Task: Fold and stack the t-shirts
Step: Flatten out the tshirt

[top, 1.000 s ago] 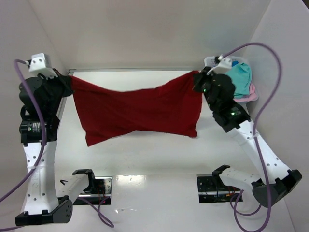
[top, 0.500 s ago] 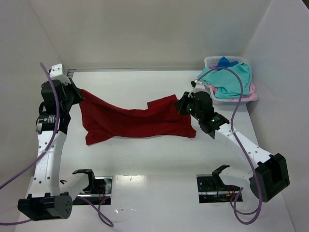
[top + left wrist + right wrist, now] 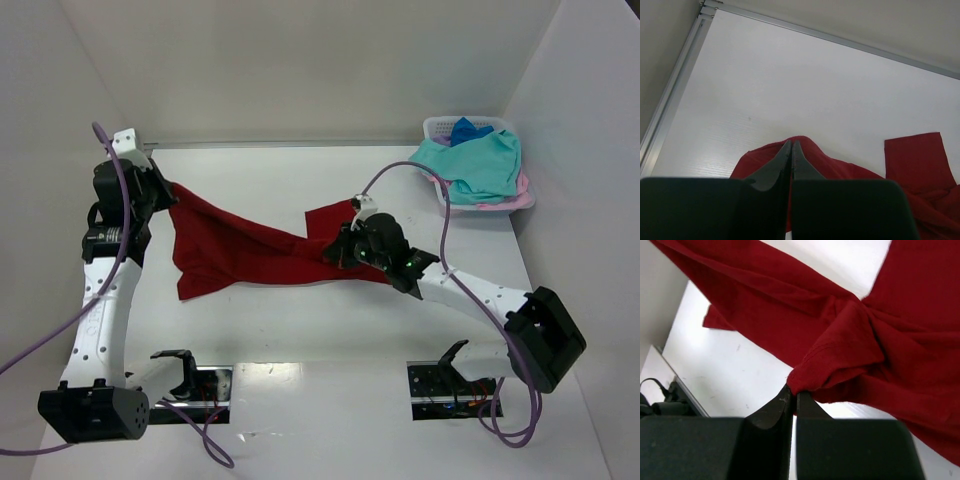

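Arms stretched low; left gripper and right gripper apparently pinch red t-shirt.

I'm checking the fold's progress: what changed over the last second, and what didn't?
The right gripper swept from beside the laundry basket toward the middle of the table, carrying its corner of the dark red t-shirt along. The left gripper moved only slightly. The shirt, stretched taut before, now sags onto the table. Unchanged: both jaws shut on the shirt; the basket stays put.
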`<state>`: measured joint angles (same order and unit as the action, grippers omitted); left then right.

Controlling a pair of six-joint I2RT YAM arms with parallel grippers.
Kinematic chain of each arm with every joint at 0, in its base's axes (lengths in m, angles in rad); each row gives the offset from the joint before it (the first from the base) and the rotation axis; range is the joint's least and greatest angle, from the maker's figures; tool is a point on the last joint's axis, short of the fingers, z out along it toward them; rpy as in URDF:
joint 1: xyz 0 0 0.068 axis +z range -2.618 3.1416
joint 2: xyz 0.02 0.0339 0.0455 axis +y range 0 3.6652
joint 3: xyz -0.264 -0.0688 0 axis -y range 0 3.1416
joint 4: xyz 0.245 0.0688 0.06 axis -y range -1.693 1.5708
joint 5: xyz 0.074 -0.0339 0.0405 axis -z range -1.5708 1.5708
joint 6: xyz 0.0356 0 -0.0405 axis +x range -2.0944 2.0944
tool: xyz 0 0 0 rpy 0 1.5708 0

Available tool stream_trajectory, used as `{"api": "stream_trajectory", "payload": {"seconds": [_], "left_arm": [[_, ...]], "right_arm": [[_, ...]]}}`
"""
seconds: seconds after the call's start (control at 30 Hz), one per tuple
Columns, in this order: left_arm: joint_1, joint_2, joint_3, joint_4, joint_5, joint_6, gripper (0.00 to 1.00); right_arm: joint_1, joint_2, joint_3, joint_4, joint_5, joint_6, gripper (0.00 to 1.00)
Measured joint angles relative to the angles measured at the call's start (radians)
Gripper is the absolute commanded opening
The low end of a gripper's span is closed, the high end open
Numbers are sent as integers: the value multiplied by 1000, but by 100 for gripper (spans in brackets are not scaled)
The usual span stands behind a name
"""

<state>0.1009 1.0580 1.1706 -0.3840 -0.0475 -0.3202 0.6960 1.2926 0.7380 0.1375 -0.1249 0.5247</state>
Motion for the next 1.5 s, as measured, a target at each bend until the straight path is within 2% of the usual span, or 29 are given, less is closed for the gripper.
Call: {"api": "stream_trajectory", "payload": {"seconds": [0.07,0.13,0.2,0.27,0.33,0.37,0.43,0.47,0.53,0.83,0.97,1.1,1.5], "left_arm": [[0,2,0,5,0,0,0],[0,5,0,8,1,0,0],[0,9,0,11,1,0,0],[0,15,0,11,2,0,0],[0,21,0,13,8,0,0],[0,24,0,13,9,0,0],[0,27,0,14,13,0,0],[0,27,0,15,14,0,0],[0,27,0,18,18,0,0],[0,27,0,26,34,0,0],[0,27,0,26,42,0,0],[0,31,0,34,46,0,0],[0,40,0,48,53,0,0]], "right_arm": [[0,8,-9,-5,5,4,5],[0,8,-11,-14,13,6,21],[0,8,-11,-22,26,6,25],[0,7,-11,-43,53,2,41],[0,6,-11,-69,90,3,50],[0,5,-11,-82,107,5,61],[0,-1,-11,-114,139,7,73],[0,-6,-11,-132,154,10,89],[0,-22,-10,-171,189,18,98],[-7,-92,-11,-300,322,140,100],[-42,-95,-13,-311,327,202,100],[-68,-87,-32,-314,334,264,94],[-90,-50,-93,-318,351,366,92]]}}
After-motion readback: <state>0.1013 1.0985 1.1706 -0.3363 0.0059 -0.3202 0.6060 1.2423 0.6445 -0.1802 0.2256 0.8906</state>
